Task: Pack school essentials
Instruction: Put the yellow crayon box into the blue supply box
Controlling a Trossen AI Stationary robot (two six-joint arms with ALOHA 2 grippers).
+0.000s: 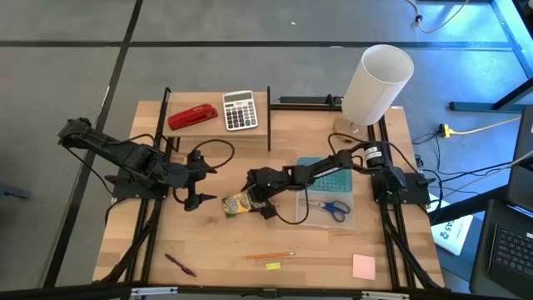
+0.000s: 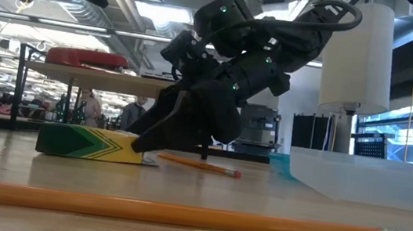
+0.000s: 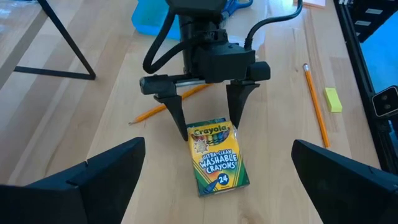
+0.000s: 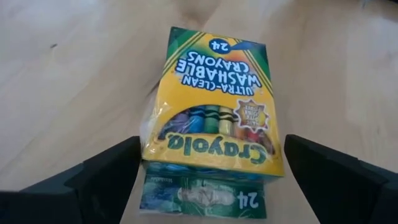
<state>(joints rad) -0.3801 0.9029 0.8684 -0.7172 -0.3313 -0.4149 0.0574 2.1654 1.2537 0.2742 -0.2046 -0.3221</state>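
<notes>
Crayon box [image 1: 238,203] lies flat near the middle of your table, one yellow and green box printed "Crayola washable crayons 24", and the right gripper [image 1: 257,200] stands over its end with the two fingers spread wide on both sides of it, not yet closed and holding nothing. Closest to the front edge you see one dark purple pen [image 1: 180,265], one long orange pencil [image 1: 269,255], one small yellow piece [image 1: 273,266] and one pink note pad [image 1: 363,267], all lying apart from each other. A second orange pencil [image 3: 171,104] lies just behind the box, under the right arm. The left gripper [image 1: 194,177] waits to the left of the box, also wide open and empty. To the right you have the clear tray [image 1: 346,218] with the blue-handled scissors [image 1: 331,207] inside it. At the far side one red stapler [image 1: 192,116] and one grey calculator [image 1: 240,110] rest on a raised shelf [image 1: 258,127], and a white lamp [image 1: 376,83] stands at the far right corner.
</notes>
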